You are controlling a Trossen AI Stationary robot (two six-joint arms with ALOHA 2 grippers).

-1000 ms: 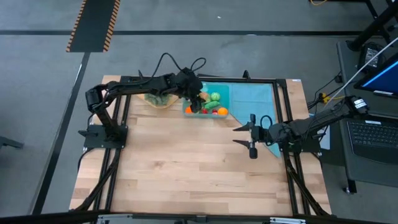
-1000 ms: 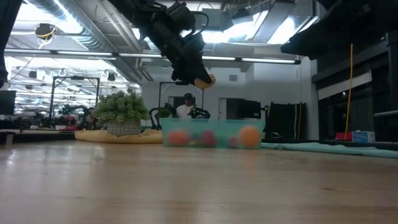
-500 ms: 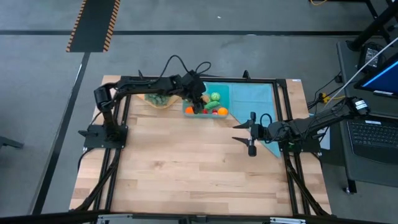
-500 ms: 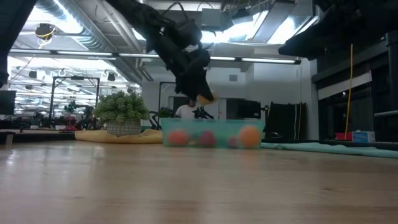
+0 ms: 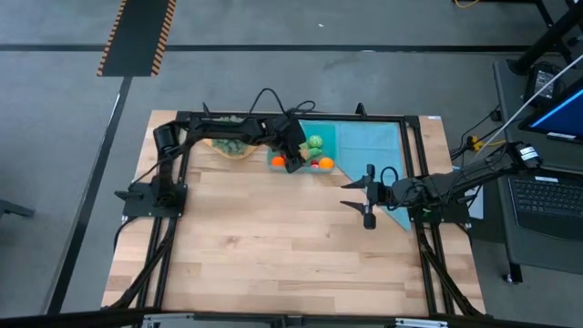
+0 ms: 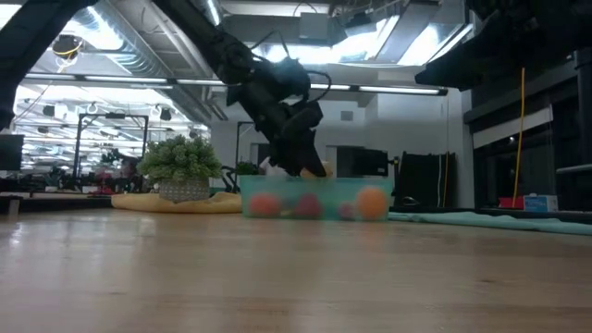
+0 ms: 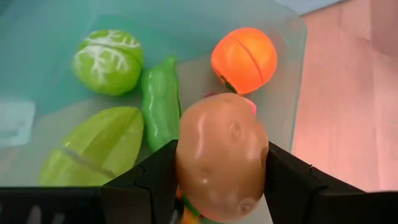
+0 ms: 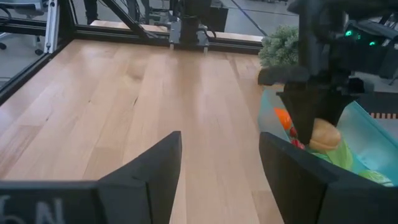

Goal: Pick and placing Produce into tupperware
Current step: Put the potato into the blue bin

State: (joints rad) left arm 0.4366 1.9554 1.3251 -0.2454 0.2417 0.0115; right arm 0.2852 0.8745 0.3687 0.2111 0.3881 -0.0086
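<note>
Tan and smooth, a toy potato [image 7: 222, 155] is clamped between the two dark fingers [image 7: 149, 186] of the left gripper [image 5: 293, 160], which is held low over the near edge of the tupperware [image 5: 324, 134]. In the left wrist view the potato's long axis is seen running roughly along the fingers, its rounder end pointing out past their tips toward the container floor. Inside the tupperware, a green cabbage-like ball [image 7: 107, 61], a green pod [image 7: 160, 101], a pale green leaf-shaped piece [image 7: 93, 152] and an orange fruit [image 7: 244, 58] are seen lying close together; the pod is laid lengthwise between the ball and the orange fruit. The tupperware is set at the far side of the wooden table [image 5: 273, 246], partly on a teal cloth [image 5: 373, 146], just beside a bushy green plant [image 6: 180, 162]. No readable writing is made out. The right gripper [image 5: 366, 200] is held over the table's right side, its fingers apart with nothing between them, possibly just above the cloth's edge.
</note>
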